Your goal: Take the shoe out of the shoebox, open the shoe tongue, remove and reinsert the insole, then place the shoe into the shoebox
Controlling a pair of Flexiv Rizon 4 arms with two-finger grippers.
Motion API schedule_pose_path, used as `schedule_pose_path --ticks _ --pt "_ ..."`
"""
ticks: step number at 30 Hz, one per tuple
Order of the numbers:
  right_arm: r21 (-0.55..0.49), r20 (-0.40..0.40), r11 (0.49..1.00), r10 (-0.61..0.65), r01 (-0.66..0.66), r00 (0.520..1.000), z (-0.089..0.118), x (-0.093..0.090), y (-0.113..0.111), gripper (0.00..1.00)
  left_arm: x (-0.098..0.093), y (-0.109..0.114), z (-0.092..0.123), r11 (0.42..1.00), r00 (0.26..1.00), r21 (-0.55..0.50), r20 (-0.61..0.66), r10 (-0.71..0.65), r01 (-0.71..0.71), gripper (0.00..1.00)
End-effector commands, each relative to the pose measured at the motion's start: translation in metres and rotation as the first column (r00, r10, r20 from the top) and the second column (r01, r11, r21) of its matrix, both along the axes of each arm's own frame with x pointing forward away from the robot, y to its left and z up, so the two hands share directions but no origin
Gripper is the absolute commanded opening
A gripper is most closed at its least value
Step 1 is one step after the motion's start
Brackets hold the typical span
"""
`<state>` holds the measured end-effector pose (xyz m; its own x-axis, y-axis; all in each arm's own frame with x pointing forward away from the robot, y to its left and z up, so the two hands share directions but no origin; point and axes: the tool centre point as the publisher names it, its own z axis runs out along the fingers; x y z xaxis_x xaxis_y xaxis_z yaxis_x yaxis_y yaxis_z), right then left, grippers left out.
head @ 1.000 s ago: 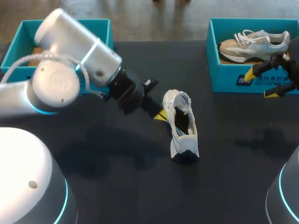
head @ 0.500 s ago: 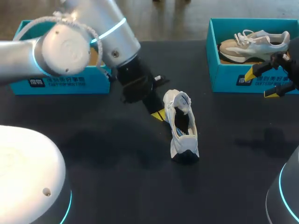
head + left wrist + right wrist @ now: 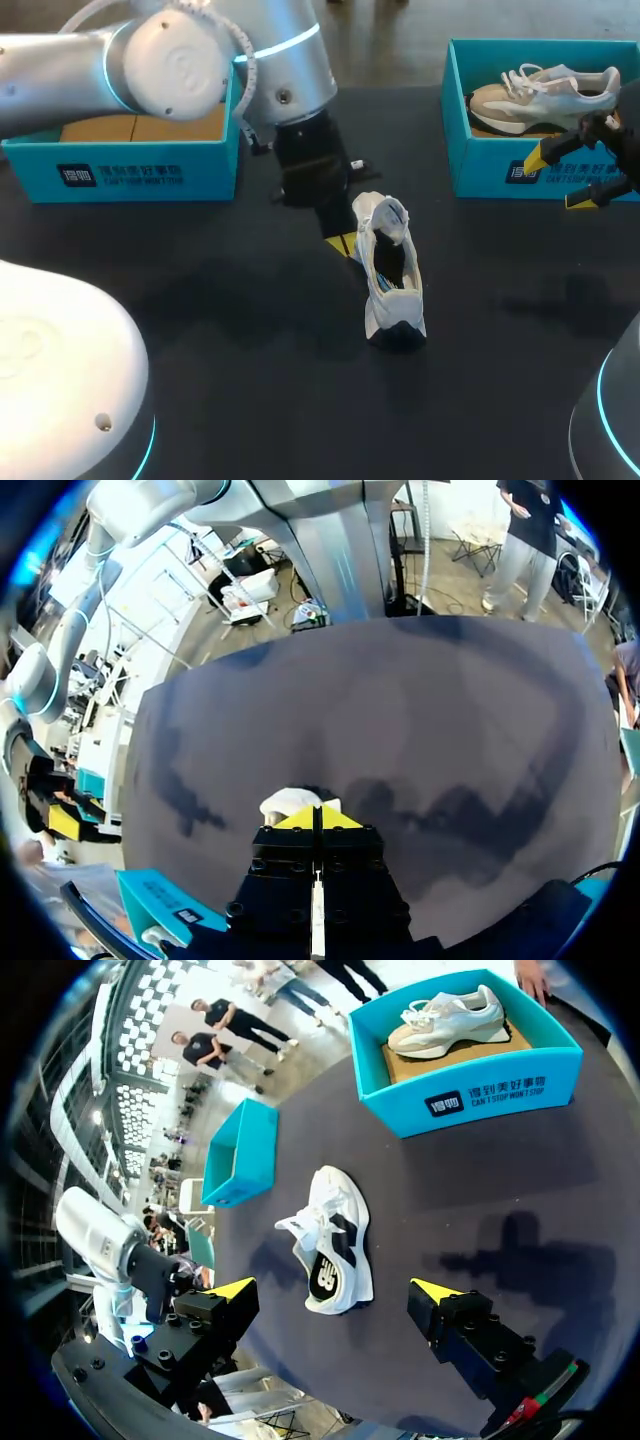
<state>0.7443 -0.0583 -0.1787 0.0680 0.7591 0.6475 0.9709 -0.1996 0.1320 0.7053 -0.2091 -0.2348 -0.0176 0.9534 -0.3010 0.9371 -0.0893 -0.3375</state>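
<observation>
Closest to me, the dark worktop [image 3: 250, 330] carries the white shoe [image 3: 385, 270] about in its middle, out of both boxes. Its dark heel end points toward me and its laced end points away, and from above I look into its dark opening. I cannot tell whether it stands squarely on its sole or leans. Just past it, my left arm [image 3: 180, 60] reaches in from the left and angles down toward the shoe's far end. The left claw [image 3: 342, 244] has its yellow tips pressed together with nothing between them. They hang well higher than the shoe, clear of it. In the left wrist view a bit of white shoe shows just ahead of those joined tips. Off to the right and well apart from the shoe, the right claw [image 3: 558, 180] hangs in front of the teal shoebox on the right [image 3: 480, 170]. Its fingers are spread wide and hold nothing. That box holds a second shoe [image 3: 545, 92], grey and white, lying on a brown liner. At the far left stands the teal shoebox on the left [image 3: 130, 172], with only brown cardboard [image 3: 140, 128] showing inside.
</observation>
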Motion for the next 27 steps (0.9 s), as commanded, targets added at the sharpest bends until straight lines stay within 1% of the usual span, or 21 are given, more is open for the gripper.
schedule_pose_path --ticks 1,2,4,10,20,27 --pt "-0.003 -0.001 1.000 -0.002 0.002 1.000 0.000 0.000 0.001 1.00 0.012 -0.005 -0.006 0.999 1.000 0.046 -0.019 0.001 0.000 0.00" --pt "-0.003 -0.001 1.000 -0.002 0.002 1.000 0.000 0.000 0.001 1.00 0.014 -0.005 -0.007 0.999 1.000 0.052 -0.021 -0.001 0.002 0.00" --pt "-0.003 -0.001 1.000 -0.002 0.002 1.000 0.000 0.000 0.001 1.00 0.025 -0.007 -0.013 0.996 1.000 0.087 -0.024 0.005 -0.002 0.00" --pt "-0.003 -0.001 1.000 -0.002 0.002 1.000 0.000 0.000 0.001 1.00 0.037 -0.014 -0.023 0.986 0.999 0.164 0.006 -0.034 0.033 0.00" --pt "-0.003 -0.001 1.000 -0.002 0.002 1.000 0.000 0.000 0.001 1.00 0.037 -0.022 -0.035 0.969 0.995 0.231 0.037 -0.097 0.086 0.00" --pt "-0.003 -0.001 1.000 -0.002 0.002 1.000 0.000 0.000 0.001 1.00 0.034 -0.023 -0.051 0.954 0.994 0.287 0.032 -0.100 0.086 0.00"
